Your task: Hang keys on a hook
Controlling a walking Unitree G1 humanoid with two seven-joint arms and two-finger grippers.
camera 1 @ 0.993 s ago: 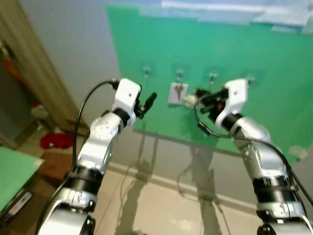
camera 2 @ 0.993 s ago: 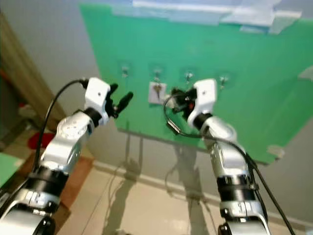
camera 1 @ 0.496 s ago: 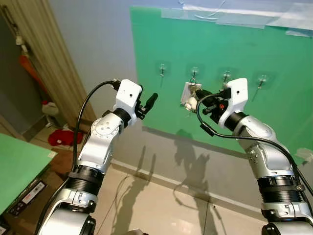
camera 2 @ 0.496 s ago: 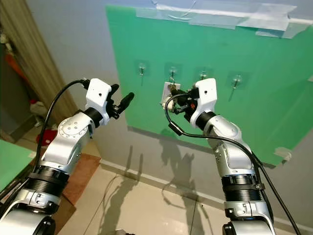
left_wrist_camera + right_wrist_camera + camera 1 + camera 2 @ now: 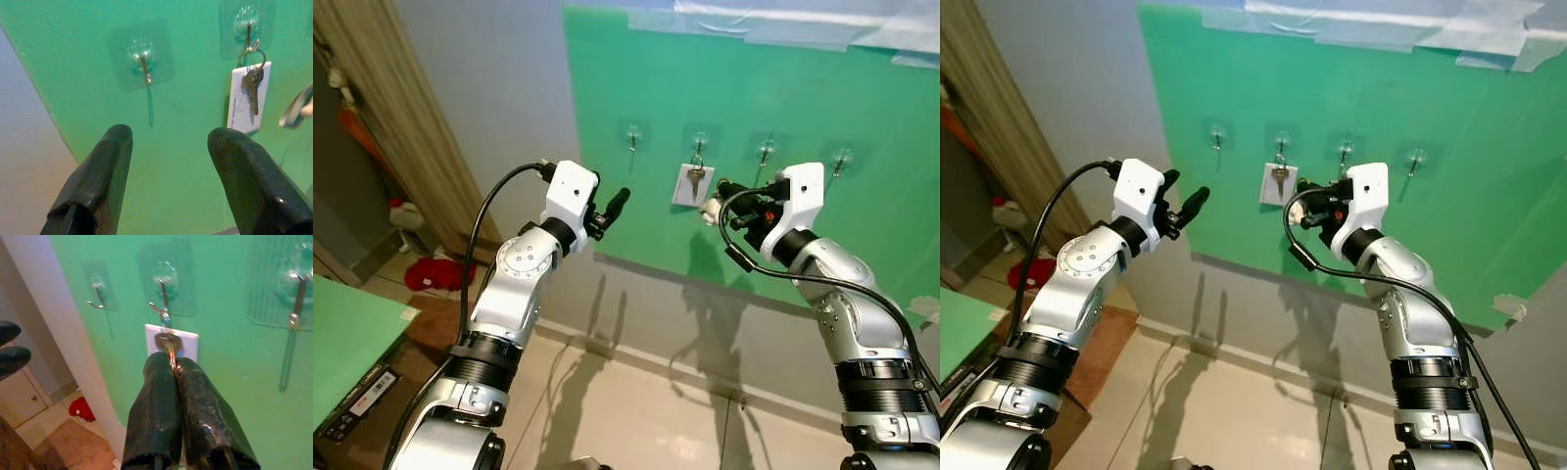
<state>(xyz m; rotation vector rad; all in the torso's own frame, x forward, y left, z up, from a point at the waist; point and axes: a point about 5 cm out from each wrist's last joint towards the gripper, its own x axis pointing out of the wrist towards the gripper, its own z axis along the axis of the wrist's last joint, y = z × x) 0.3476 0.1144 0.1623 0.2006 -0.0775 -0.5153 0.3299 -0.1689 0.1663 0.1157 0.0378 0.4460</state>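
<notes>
Right pincer (image 5: 172, 377) now backed off slightly, closed; silver key with white tag (image 5: 692, 183) hangs vertical on clear adhesive hook (image 5: 699, 143), at 12 o'clock from fingertips, contact unclear. Left pincer (image 5: 168, 147) open, empty, farther.

A: Where is everything, if we start from the board (image 5: 822, 108) on the wall?

B: Four hooks sit on it in one row. The keys (image 5: 694, 178) hang on the second hook (image 5: 699, 143) from the left, with a tag (image 5: 683, 186) behind them, flat against the board.

A: And the other hooks?

B: The first hook (image 5: 632, 136) is to the left of the keys, the third hook (image 5: 765, 151) and fourth hook (image 5: 842, 160) to the right.

A: The grippers?

B: Both are in front of the board. The right gripper (image 5: 172, 363) is just to the right of the keys, fingers together at the key. The left gripper (image 5: 616, 203) is below the first hook, apart from it, fingers spread.

A: Beside the board?

B: A wooden door frame (image 5: 396, 127) is far to its left.
</notes>
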